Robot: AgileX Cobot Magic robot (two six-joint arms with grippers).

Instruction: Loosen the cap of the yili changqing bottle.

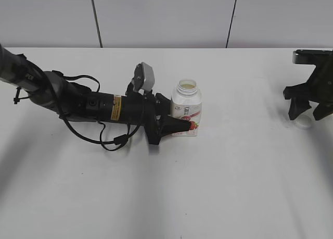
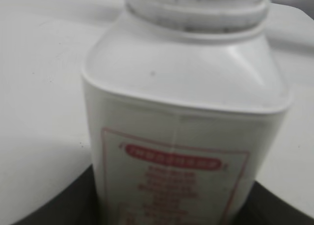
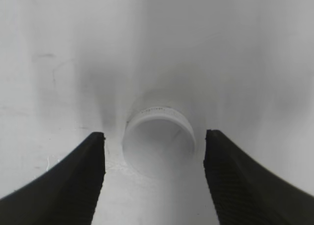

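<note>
The yili changqing bottle (image 1: pixel 187 108) stands upright at the table's middle, neck open with no cap on it. It fills the left wrist view (image 2: pixel 184 112), white with a red-framed label. My left gripper (image 1: pixel 179 125) is shut on the bottle's lower body, its dark fingers at both sides. The white cap (image 1: pixel 303 122) lies on the table at the far right. In the right wrist view the cap (image 3: pixel 159 139) rests between the spread fingers of my right gripper (image 3: pixel 154 161), which is open and does not touch it.
The white table (image 1: pixel 218 187) runs to a grey panelled wall at the back. The left arm with its cables (image 1: pixel 88 109) lies low across the table's left half. The right arm (image 1: pixel 312 93) stands at the right edge.
</note>
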